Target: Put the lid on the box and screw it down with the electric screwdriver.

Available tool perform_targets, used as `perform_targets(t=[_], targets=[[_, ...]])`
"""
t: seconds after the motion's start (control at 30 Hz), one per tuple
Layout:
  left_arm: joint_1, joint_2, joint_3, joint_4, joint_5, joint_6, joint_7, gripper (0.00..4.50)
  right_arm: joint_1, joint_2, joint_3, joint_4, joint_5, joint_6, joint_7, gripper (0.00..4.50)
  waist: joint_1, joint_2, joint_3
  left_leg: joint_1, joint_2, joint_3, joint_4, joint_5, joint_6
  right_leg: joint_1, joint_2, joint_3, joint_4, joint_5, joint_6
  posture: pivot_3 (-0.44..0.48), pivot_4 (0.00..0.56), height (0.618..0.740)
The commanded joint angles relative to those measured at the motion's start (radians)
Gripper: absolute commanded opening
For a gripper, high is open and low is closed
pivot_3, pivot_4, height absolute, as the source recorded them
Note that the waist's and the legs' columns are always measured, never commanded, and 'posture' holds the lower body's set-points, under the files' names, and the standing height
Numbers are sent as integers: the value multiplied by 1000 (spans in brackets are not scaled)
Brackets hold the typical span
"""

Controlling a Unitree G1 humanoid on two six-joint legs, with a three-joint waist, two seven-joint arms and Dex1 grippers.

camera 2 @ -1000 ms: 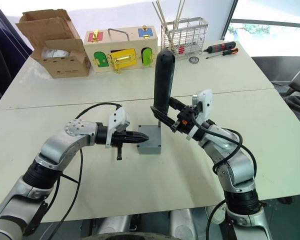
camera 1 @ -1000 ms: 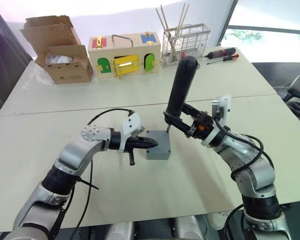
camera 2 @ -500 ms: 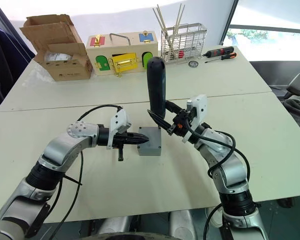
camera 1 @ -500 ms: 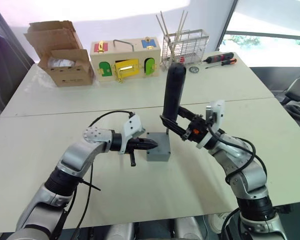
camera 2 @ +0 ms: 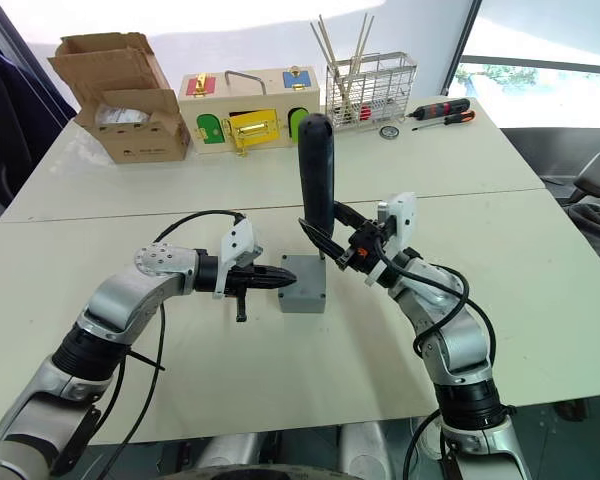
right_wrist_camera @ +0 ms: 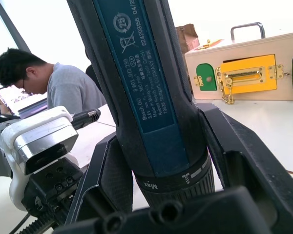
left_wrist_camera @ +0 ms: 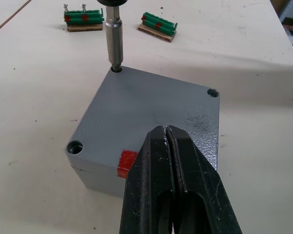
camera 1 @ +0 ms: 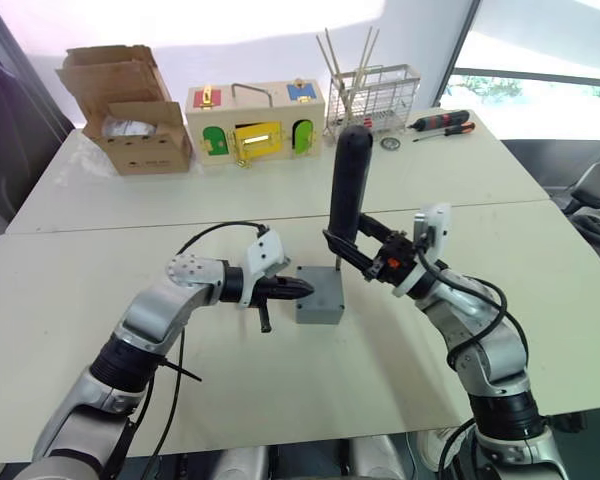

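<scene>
Holding electric screwdriver (camera 1: 348, 190) upright in our right claw (camera 1: 355, 252), bit in far corner hole of lid (left_wrist_camera: 151, 112). Lid sits on box (camera 1: 318, 296) mid-desk (camera 1: 280, 400). Left claw (left_wrist_camera: 172, 183) closed together, pressing lid edge.

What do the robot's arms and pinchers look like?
Both arms are shiny silver metal tubes with black joints and loose black cables. Each wrist carries a white block. The left end effector has two pointed black fingers; the right end effector has longer black fingers, with an orange spot behind them.

Matt grey plastic lid (left_wrist_camera: 151, 112)
</scene>
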Motion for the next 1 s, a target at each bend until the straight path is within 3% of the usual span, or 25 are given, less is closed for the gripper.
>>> perform_targets(t=[0.03,1.0], targets=[[2,1,-13,-14,10,5,-3,0,67,12,46,99,-9,55,8,1858,0,0,0,0,0,0,0,0,0,0,0,0,0,0,0,0,150,739],[24,-10,-29,42,57,-55,-22,0,112,36,41,179,-35,-1,-1,1858,0,-1,-7,8,0,-1,-1,-3,0,8,0,0,-2,-2,2,0,150,739]])
